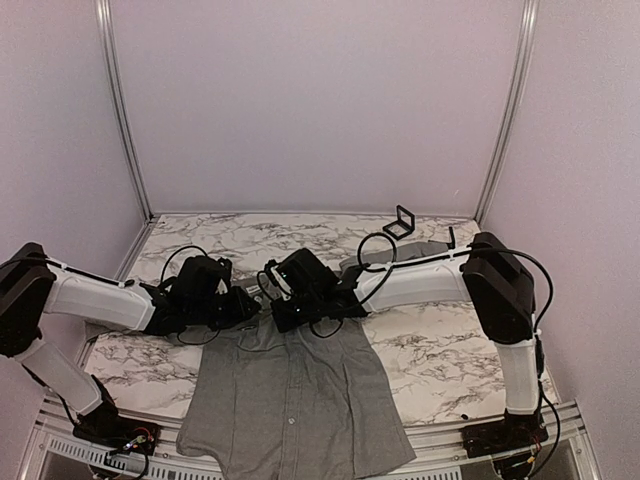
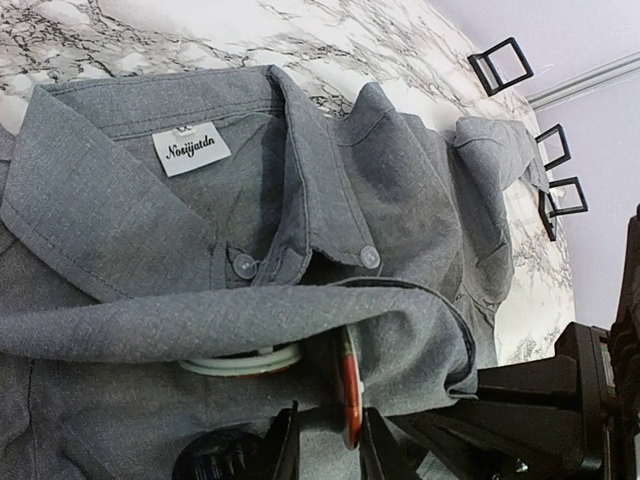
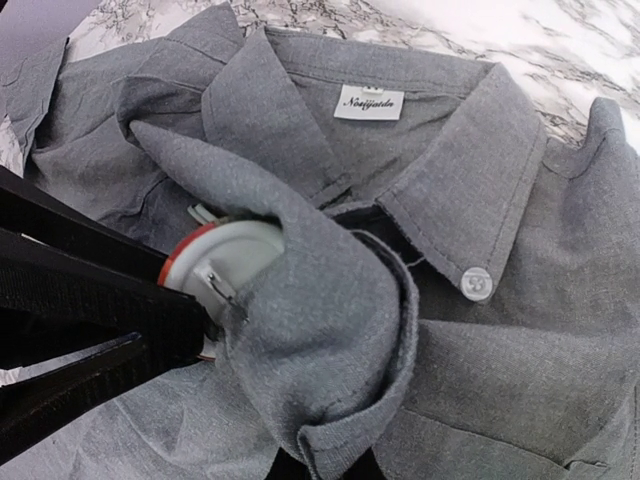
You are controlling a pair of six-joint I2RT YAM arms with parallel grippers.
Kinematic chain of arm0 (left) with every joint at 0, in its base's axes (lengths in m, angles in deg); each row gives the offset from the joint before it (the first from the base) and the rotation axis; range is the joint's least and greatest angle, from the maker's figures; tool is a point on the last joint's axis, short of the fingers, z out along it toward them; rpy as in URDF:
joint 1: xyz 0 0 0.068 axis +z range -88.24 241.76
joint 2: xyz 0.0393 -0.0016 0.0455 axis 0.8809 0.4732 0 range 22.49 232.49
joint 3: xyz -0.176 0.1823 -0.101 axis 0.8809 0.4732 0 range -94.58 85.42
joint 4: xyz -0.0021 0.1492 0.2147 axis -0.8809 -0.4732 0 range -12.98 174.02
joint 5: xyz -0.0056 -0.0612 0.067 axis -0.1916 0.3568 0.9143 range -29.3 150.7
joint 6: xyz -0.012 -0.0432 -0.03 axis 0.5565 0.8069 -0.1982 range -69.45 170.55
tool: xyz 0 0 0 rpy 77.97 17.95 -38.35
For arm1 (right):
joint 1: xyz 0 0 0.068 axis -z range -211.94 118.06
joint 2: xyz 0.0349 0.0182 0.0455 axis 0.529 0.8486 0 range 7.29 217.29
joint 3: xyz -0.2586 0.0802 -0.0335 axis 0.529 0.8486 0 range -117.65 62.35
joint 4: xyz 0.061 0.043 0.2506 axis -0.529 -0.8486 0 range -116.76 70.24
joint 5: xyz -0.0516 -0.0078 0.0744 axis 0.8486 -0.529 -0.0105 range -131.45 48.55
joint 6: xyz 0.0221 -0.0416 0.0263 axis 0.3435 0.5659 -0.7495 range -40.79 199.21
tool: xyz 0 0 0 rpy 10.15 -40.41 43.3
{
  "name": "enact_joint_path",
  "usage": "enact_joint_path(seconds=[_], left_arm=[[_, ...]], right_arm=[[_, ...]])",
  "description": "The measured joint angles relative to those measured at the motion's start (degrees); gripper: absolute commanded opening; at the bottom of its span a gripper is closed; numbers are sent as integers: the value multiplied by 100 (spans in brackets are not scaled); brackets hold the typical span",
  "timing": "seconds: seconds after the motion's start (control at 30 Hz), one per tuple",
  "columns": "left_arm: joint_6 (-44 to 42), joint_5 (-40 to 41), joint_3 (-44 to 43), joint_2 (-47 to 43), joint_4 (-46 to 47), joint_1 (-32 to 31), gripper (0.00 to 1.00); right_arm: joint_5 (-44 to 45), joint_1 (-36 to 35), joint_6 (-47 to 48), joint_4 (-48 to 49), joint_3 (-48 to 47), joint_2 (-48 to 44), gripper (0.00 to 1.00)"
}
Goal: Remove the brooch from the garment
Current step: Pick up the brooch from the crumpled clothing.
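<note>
Lying at the near edge of the worktop (image 1: pixel 440 350), the garment (image 1: pixel 290 400) has its collar between both claws. The red-rimmed brooch (image 2: pixel 349 388) stands edge-on between the fingers of the left claw (image 2: pixel 330 430), half under a lifted fold; whether they pinch it, I cannot tell. The right claw (image 3: pixel 322 468) is clenched on that fold, its tips cut off. Of the brooch only the pale back shows.
</note>
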Motion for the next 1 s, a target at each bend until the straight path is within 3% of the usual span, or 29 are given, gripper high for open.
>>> enact_joint_path(seconds=[0.17,0.3,0.63,1.0], left_arm=[[26,39,0,24,-2,-9,1],[9,129,-28,22,-83,-24,0],[-850,96,-767,-205,-1462,-46,0],[-1963,-1381,-1510,-15,-2612,155,0]], right_arm=[[-4,11,0,15,15,-2,0],[-4,13,0,63,136,-46,0],[332,9,153,179,317,-181,0],[918,0,955,409,382,-382,0]])
